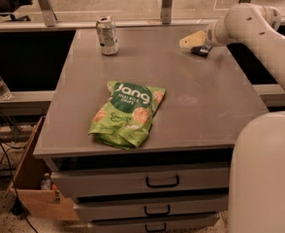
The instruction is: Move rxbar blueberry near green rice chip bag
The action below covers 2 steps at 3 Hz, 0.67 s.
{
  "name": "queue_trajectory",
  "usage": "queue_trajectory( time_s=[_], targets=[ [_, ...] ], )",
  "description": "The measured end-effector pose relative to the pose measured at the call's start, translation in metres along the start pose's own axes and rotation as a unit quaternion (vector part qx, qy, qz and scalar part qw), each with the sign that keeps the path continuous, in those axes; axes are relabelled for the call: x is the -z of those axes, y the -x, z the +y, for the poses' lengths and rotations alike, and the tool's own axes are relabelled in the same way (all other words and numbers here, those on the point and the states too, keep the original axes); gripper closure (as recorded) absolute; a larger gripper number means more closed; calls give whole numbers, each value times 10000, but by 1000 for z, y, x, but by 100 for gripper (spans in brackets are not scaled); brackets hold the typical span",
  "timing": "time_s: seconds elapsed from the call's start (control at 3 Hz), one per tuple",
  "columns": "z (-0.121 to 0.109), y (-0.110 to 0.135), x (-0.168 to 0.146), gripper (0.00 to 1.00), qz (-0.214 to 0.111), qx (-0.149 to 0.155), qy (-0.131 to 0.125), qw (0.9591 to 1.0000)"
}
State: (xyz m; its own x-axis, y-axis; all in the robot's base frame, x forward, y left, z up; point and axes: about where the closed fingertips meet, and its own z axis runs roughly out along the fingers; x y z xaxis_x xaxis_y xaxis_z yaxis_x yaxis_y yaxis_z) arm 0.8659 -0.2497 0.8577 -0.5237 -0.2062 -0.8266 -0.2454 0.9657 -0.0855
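The cream-coloured two-finger gripper (191, 41) sits low over the far right part of the flat grey tabletop (205, 110), its tip pointing left. It is carried by a thick white robot arm (259, 28) that comes in from the right edge of the scene. Just beneath and to the right of the gripper lies the rxbar blueberry (202, 49), a small flat snack bar in a dark navy wrapper. Only part of the bar shows, the rest being covered by the gripper. How wide the gripper stands cannot be told from this angle, but it does not yet have hold of the bar.

The green rice chip bag (127, 113), a large crinkled bright-green pouch with white "Jang" lettering and pictures of round chips, lies flat near the middle of the table, towards the near left. It is well apart from the bar. A silver drink can (107, 35) stands upright at the far left of the tabletop, well apart from both bag and bar.

Under the tabletop are grey drawers with dark handles (162, 181) (three handles can be seen, one above another). A brown cardboard box (33, 198) stands on the floor at the near left of the table. The white rounded body of the robot (263, 174) fills the near right corner.
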Motion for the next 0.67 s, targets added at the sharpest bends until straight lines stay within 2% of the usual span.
queue_trajectory(
  time_s=[0.33,0.67],
  targets=[
    [-6,-6,-13,16,22,-83,-222,9997],
    [-8,-8,-15,47,-68,-85,-352,9993]
  ],
)
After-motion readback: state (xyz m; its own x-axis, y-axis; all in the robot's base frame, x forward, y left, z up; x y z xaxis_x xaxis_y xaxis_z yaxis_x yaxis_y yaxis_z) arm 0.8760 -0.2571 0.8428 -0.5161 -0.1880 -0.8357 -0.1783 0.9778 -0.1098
